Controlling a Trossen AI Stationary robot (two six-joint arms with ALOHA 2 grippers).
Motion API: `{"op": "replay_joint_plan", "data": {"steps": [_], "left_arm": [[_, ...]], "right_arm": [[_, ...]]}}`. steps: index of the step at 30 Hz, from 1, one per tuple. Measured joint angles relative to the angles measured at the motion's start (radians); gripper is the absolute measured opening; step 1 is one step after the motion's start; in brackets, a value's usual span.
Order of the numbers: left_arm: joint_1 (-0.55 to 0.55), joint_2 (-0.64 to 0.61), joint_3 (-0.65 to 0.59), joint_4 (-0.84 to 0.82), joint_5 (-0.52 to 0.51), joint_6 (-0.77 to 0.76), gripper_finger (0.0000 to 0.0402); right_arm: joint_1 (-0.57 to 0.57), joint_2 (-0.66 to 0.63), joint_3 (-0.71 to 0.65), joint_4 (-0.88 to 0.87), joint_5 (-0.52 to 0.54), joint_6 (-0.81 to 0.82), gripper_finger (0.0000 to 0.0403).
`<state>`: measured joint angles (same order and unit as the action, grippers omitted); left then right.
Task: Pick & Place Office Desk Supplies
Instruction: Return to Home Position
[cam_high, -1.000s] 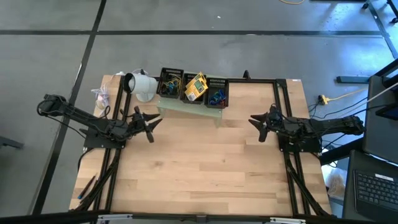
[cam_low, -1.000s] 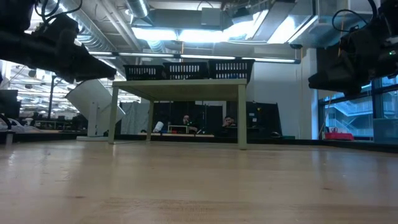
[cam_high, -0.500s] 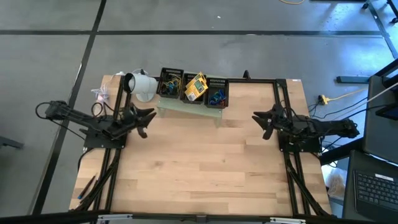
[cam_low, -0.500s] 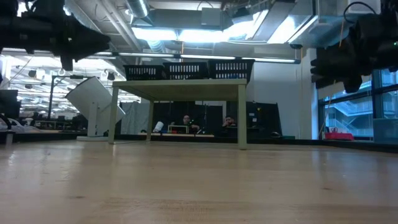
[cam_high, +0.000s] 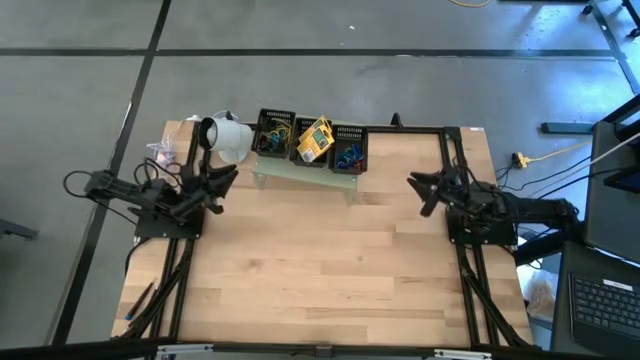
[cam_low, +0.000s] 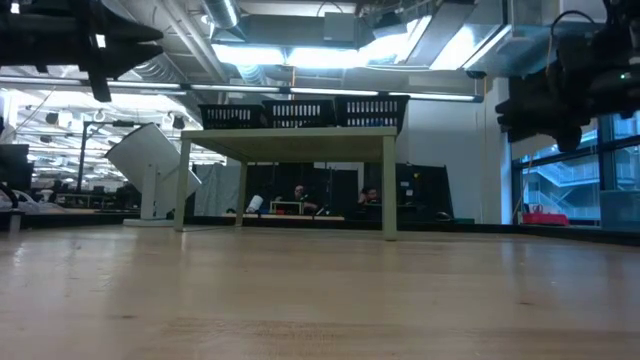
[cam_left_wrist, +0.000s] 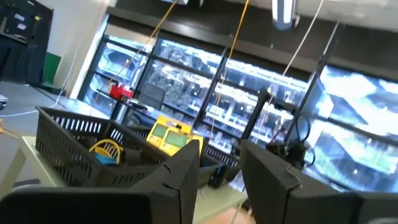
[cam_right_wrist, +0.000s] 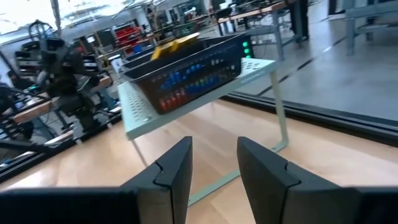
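Note:
Office desk supplies lie in three black baskets on a pale green riser at the table's far edge. The left basket holds rubber-band loops, the middle one a yellow box, and the right one blue and red pieces. My left gripper hangs open above the table's left side, near the riser's left end, with nothing between its fingers. My right gripper hangs open over the right side, pointing at the riser, fingers apart and bare.
A white cup-shaped object stands at the far left beside the riser. Black frame rails run along the table's left, right and far sides. The bare wooden tabletop spreads between the arms. People sit in the room behind.
My left gripper has drawn back toward the table's left edge and risen, rolling about its own line and tipping upward. My right gripper has swung a little toward the far edge. Both stay open. The baskets and riser have not moved.

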<state>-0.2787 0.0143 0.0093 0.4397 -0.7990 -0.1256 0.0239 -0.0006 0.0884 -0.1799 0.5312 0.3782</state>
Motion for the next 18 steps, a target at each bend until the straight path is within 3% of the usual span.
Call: {"op": "replay_joint_plan", "data": {"steps": [18], "left_arm": [[0.067,-0.014,0.000,-0.021,-0.011,-0.001,0.0112]], "right_arm": [[-0.053,0.000,0.000,0.000,0.003,0.003,0.0131]]}}
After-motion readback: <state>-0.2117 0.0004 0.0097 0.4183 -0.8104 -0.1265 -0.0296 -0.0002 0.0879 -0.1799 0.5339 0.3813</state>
